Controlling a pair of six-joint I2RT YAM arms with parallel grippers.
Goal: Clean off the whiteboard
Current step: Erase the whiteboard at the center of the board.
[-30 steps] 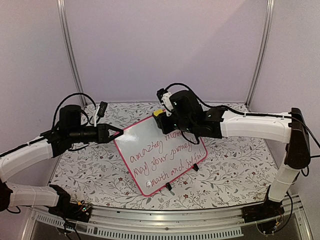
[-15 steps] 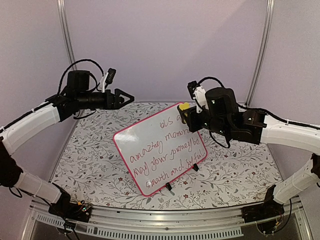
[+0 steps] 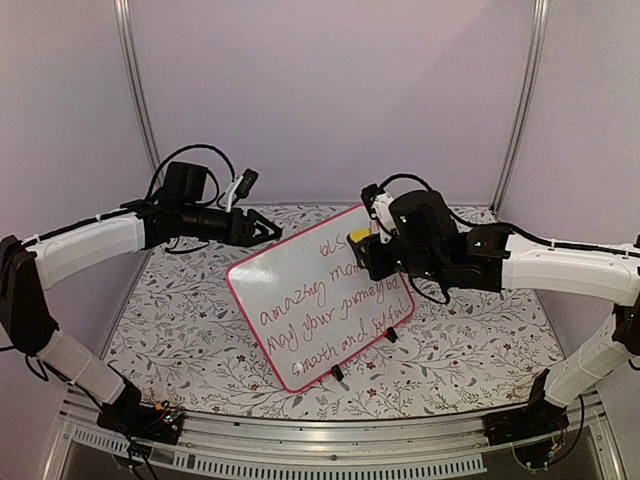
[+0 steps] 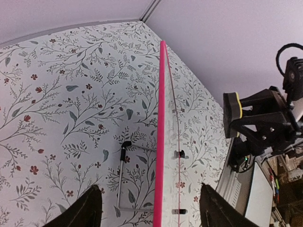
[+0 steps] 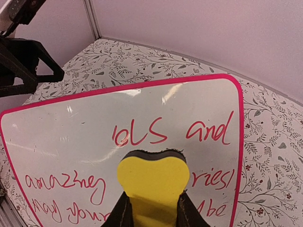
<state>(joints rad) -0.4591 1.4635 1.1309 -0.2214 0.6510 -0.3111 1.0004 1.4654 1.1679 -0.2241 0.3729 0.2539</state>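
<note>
On your floral desk (image 3: pixel 480 340) one whiteboard (image 3: pixel 300 275) stood tilted at centre, your left fingers (image 4: pixel 90 208) gaping empty near its edge, your right fingers (image 5: pixel 124 215) pinching one yellow eraser (image 5: pixel 152 182) before its face.

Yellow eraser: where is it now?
In the top view the yellow eraser is right of centre, held by the right gripper, at the upper right corner of the whiteboard.

Both of our arms are up off the table. The left arm (image 3: pixel 90 245) reaches inward with its wrist level, left gripper (image 3: pixel 272 231) spread wide, nothing in it. The right arm (image 3: pixel 560 265) stretches across, right gripper (image 3: pixel 362 250) pinching a yellow eraser (image 5: pixel 152 182).
</note>
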